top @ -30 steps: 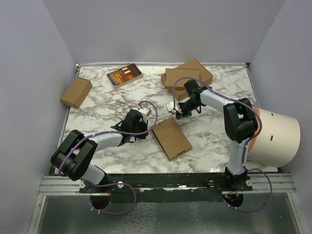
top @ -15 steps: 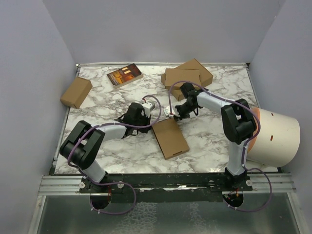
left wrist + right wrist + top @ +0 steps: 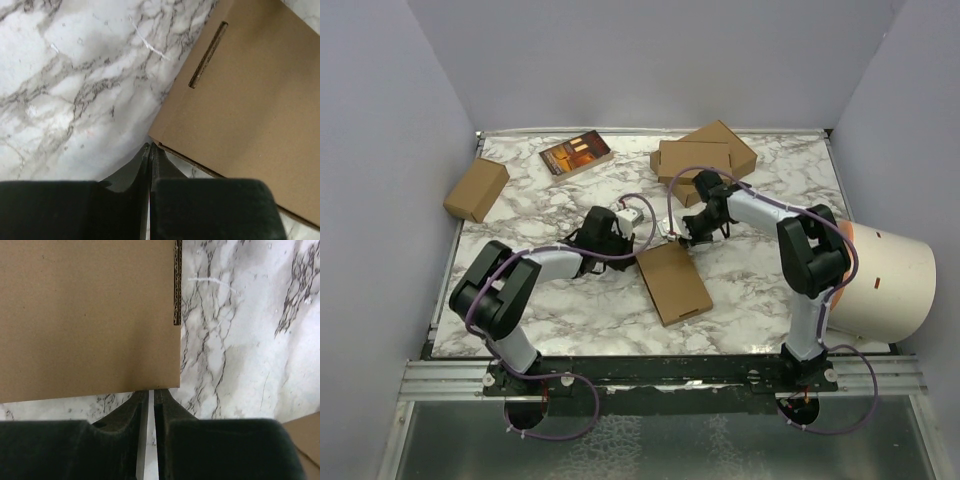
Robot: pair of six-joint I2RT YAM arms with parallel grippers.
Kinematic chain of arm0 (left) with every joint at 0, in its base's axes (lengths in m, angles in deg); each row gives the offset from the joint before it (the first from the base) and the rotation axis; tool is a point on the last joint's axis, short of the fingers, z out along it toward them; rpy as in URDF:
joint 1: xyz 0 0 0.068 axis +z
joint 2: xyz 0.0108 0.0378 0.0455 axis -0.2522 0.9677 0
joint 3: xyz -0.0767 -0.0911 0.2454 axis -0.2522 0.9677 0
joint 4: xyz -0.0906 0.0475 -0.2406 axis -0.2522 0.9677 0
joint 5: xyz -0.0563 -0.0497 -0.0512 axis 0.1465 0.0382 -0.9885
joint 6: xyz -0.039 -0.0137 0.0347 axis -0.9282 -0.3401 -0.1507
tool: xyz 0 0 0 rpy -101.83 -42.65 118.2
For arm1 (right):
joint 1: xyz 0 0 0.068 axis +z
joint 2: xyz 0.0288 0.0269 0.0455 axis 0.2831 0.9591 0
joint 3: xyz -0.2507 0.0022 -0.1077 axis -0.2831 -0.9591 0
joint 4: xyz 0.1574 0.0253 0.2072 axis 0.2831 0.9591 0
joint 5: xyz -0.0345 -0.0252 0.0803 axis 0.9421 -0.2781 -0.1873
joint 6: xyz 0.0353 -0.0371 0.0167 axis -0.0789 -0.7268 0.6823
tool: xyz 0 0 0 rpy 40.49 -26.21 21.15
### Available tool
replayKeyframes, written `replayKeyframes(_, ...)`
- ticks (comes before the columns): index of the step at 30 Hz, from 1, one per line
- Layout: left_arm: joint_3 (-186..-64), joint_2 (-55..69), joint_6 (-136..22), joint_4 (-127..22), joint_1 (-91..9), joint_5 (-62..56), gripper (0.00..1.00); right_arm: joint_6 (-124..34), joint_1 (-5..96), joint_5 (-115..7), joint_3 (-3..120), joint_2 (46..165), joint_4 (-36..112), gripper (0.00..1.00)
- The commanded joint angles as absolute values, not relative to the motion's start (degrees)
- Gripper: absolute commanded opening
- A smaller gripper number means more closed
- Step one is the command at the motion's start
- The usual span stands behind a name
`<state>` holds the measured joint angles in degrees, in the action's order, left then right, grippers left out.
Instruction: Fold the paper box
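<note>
The paper box [image 3: 673,283] lies flat and closed on the marble table, a thin brown rectangle. In the left wrist view the box [image 3: 250,100] shows a narrow slit [image 3: 207,55]. My left gripper [image 3: 634,252] is shut and empty, its tips [image 3: 151,146] touching the box's far left corner. My right gripper [image 3: 681,241] is shut with only a thin gap and holds nothing. Its tips [image 3: 151,391] sit low against the box's far edge near the right corner, and the box [image 3: 90,315] fills the upper left of the right wrist view.
A stacked pair of folded brown boxes [image 3: 705,155] sits at the back right. A small brown carton [image 3: 476,189] is at the far left, and a dark printed booklet [image 3: 576,154] at the back. A large white cylinder [image 3: 885,280] stands off the table's right edge.
My left gripper has swung right and forward until its tips meet the box's corner. My right gripper has barely moved along the box's far edge. The box has hardly moved.
</note>
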<state>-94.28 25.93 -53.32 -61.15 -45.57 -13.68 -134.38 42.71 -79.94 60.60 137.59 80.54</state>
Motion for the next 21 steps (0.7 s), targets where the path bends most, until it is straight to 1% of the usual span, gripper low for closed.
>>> replayKeyframes(1, -99.7, 31.5, -57.7, -66.8, -48.1, -21.0, 0.03, -131.6, 47.0, -91.3, 57.9, 135.7, 74.8, 0.13)
replayKeyframes(4, -100.3, 30.6, -60.1, -63.3, -46.8, -15.5, 0.10, -130.0, 45.9, -88.4, 56.8, 135.2, 73.7, 0.15)
replayKeyframes(6, -98.6, 28.4, -62.6, -62.8, -44.9, -14.2, 0.14, -129.0, 43.4, -88.4, 56.7, 134.7, 74.0, 0.15)
replayKeyframes(12, -92.4, 19.4, -65.3, -61.2, -42.0, -12.1, 0.20, -128.6, 38.4, -85.5, 52.2, 129.5, 72.8, 0.17)
replayKeyframes(16, -89.4, 16.1, -66.9, -59.1, -42.1, -14.4, 0.20, -128.4, 38.0, -84.9, 49.5, 126.6, 72.9, 0.17)
replayKeyframes(21, -84.8, 13.2, -71.8, -58.8, -46.0, -15.4, 0.13, -127.2, 39.5, -86.2, 45.2, 124.3, 72.7, 0.16)
